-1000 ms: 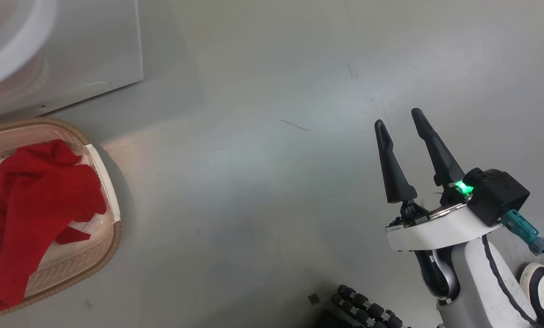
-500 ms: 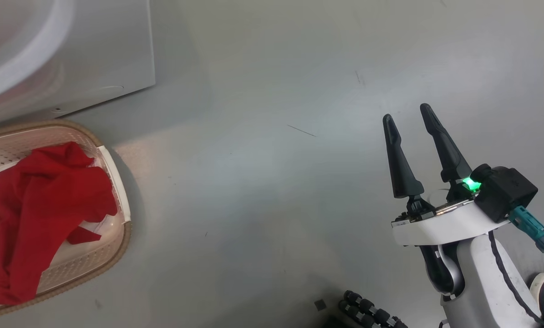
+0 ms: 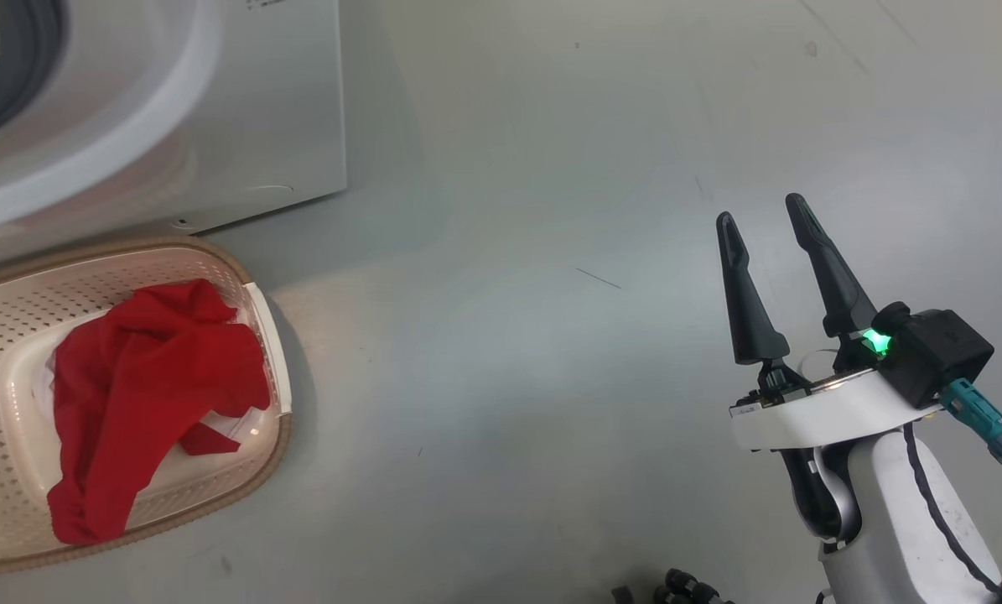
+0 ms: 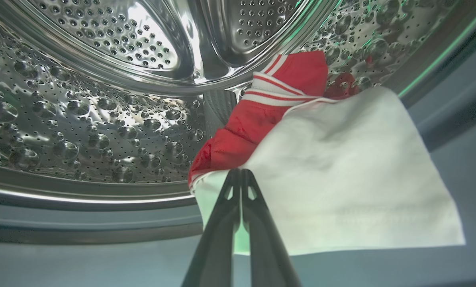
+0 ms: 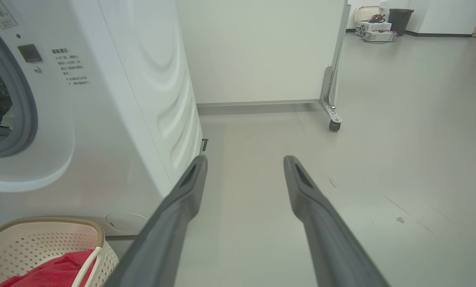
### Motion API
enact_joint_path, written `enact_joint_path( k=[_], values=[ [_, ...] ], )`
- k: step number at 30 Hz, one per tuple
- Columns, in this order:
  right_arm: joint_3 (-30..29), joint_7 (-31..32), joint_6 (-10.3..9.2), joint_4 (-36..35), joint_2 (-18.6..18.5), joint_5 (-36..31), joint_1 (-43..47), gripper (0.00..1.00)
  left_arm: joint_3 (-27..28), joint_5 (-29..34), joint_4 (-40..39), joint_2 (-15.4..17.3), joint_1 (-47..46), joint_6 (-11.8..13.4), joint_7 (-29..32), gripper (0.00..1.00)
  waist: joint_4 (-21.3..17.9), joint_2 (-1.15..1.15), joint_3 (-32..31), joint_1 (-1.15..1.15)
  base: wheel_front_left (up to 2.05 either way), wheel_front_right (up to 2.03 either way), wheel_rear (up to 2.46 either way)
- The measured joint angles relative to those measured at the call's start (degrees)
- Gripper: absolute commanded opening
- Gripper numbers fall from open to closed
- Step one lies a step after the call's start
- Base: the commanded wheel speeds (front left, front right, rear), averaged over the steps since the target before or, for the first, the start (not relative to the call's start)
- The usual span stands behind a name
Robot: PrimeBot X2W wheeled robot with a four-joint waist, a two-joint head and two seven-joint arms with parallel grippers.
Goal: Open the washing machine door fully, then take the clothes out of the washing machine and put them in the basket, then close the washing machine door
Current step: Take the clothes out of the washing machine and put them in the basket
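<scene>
Now: left end effector (image 4: 241, 172) is inside the washing machine (image 3: 241, 109), fingers pressed together and pinching the edge of a red-and-white garment (image 4: 341, 179) with striped trim. Garment hangs in front of the steel drum (image 4: 102, 119), near its front lip. Right end effector (image 3: 759, 208) spread wide, holding nothing, over bare floor (image 3: 509, 377), well apart from the basket (image 3: 287, 436). Basket sits on the floor just in front of the machine, with a red garment (image 3: 140, 377) heaped inside.
</scene>
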Motion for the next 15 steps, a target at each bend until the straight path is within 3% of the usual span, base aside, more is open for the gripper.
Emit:
enact_joint_path(
  k=[15],
  values=[
    [-0.55, 0.0, 0.0, 1.35, -0.99, -1.48, 1.64, 1.0, -1.56, -0.67, 2.59, -2.67, 6.59, -1.72, -8.76, 0.0, 4.65, 0.0, -6.47, 0.0, 0.0, 0.0, 0.0]
  ],
)
